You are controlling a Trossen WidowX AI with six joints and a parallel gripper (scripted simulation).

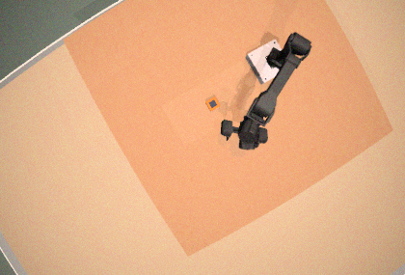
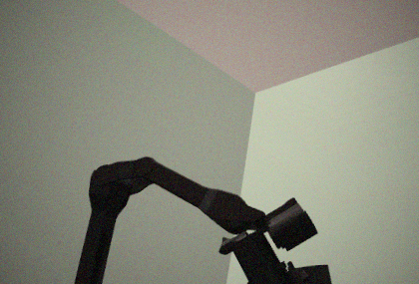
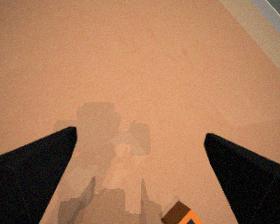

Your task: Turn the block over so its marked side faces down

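Facing its marked side up, the block waits near the wide-open fingers

Resting on the orange worktop (image 1: pixel 130 110) (image 3: pixel 156 60), the block (image 1: pixel 212 103) (image 3: pixel 176 212) shows an orange border around a dark square on its upper face. From the top it lies near the arm's outer end, with a gap between the two. The wrist view catches only part of it, at the bottom edge: a brown side and a piece of the orange-and-dark face.

The fingers stand spread almost as far as they go, with nothing between them. In the wrist view their shadowed tips frame the worktop, where the arm's broken shadow (image 3: pixel 98 125) falls.

The arm (image 1: pixel 282 83) (image 2: pixel 180 188) reaches out from a white base plate (image 1: pixel 256 63), bending downward at its outer end in the exterior view. Behind it there, a grey-green wall (image 2: pixel 100 79) meets a paler wall (image 2: pixel 339 143) under a pinkish ceiling (image 2: pixel 249 19).
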